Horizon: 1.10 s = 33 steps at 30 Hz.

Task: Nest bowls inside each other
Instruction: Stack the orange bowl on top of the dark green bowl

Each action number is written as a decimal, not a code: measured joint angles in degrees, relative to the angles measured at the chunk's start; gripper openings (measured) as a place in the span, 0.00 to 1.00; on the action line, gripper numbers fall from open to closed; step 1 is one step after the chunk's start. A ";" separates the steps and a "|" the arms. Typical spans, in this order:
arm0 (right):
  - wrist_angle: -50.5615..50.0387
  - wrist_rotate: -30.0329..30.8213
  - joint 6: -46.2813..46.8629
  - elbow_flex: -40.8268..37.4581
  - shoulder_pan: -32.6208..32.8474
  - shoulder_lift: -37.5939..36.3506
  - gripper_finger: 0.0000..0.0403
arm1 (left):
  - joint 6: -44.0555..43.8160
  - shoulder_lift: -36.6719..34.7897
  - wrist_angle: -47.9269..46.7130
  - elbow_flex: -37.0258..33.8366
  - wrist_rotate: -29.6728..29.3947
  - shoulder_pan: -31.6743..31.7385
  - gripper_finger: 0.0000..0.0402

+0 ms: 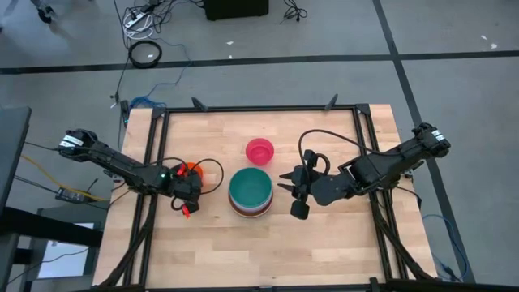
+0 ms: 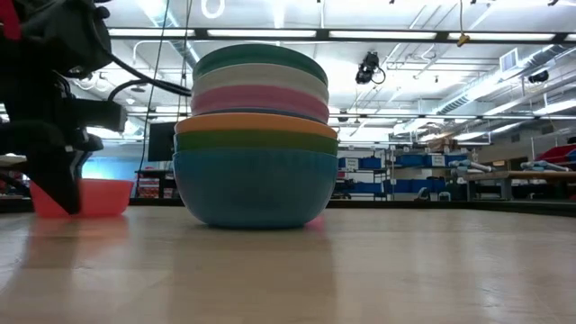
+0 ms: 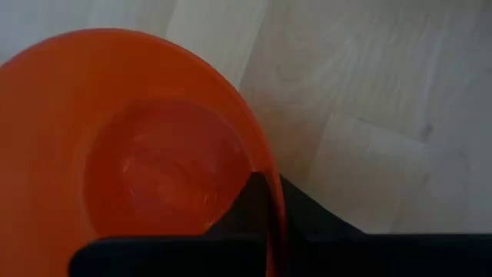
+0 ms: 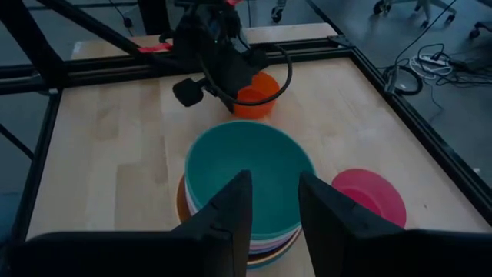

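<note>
A small red-orange bowl stands on the table at the left, and my left gripper is shut on it. At the table's middle a stack of nested bowls stands on a blue bowl, with a teal bowl on top. A pink bowl stands alone on its base just beyond the stack. My right gripper hangs open above the table right of the stack, touching nothing. My left gripper holds the red-orange bowl by its rim, one finger inside the bowl and one outside. The fingers come down steeply from above. In the low view the bowl stands upright with its base on the table.
A black metal frame runs round the wooden table top. Bare wood lies in front of the stack toward the near edge. Cables lie on the floor beyond the table.
</note>
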 joint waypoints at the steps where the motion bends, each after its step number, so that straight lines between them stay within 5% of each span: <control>1: -0.02 0.00 -0.01 0.00 -0.02 0.00 0.23 | -0.03 0.00 -0.39 0.30 -0.06 0.00 0.01; 11: -7.25 2.59 4.38 0.00 -2.70 0.00 0.23 | 7.64 0.00 -12.97 19.53 -9.48 0.00 0.01; 16: -11.88 4.64 8.13 0.00 -4.08 0.00 0.23 | 20.91 0.00 -1.51 30.25 -9.63 -0.02 0.01; 26: -13.03 4.66 8.63 0.00 -4.48 0.00 0.23 | 30.12 5.50 15.85 33.56 5.67 0.37 0.01; 33: -13.06 4.66 8.61 0.00 -4.81 0.00 0.23 | 31.11 12.86 16.35 33.50 8.07 0.68 0.01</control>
